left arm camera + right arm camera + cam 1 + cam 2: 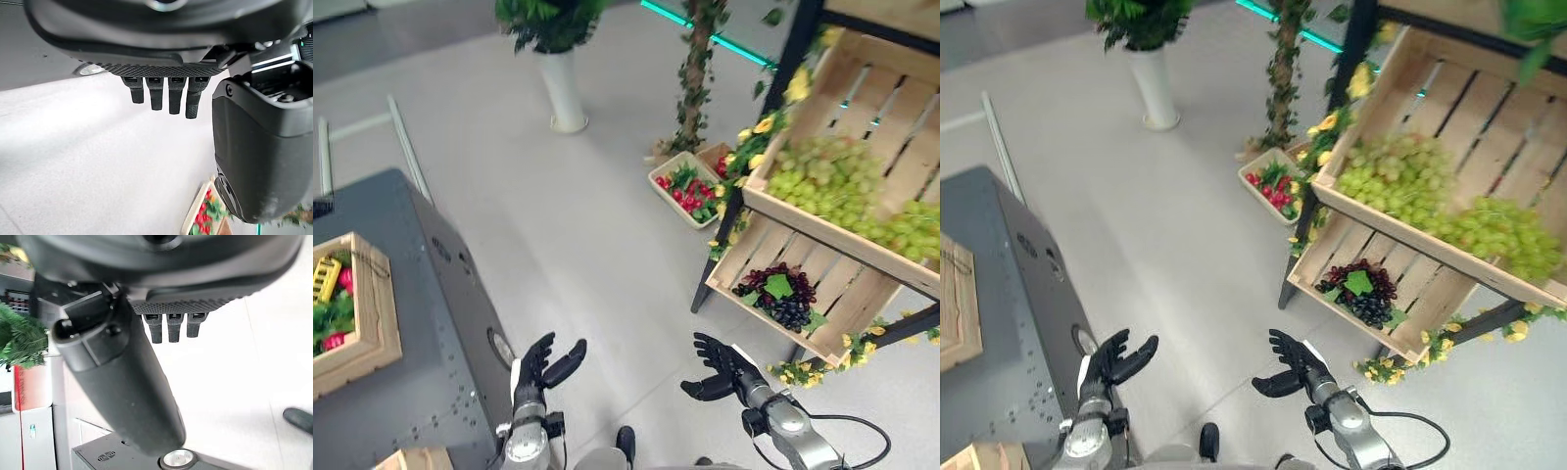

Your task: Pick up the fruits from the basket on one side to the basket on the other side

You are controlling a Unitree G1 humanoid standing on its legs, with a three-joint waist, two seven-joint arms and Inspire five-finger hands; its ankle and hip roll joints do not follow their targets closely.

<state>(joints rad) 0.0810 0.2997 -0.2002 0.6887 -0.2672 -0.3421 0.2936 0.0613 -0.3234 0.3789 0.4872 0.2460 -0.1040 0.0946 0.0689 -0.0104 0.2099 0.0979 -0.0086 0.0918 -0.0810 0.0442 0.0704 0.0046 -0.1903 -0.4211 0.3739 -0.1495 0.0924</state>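
Hands empty: left hand (540, 370) and right hand (720, 368) hover over floor, fingers relaxed. Dark grapes (779, 296) lie in lower crate (756, 245) at 2 o'clock; target crate (374, 294) at 9 o'clock. Advice: right hand reaches first, grasping the bunch from above.

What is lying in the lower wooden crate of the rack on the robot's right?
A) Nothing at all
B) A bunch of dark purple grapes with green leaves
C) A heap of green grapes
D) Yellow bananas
B: the lower crate holds a bunch of dark purple grapes with green leaves on it, while the green grapes fill the crate above.
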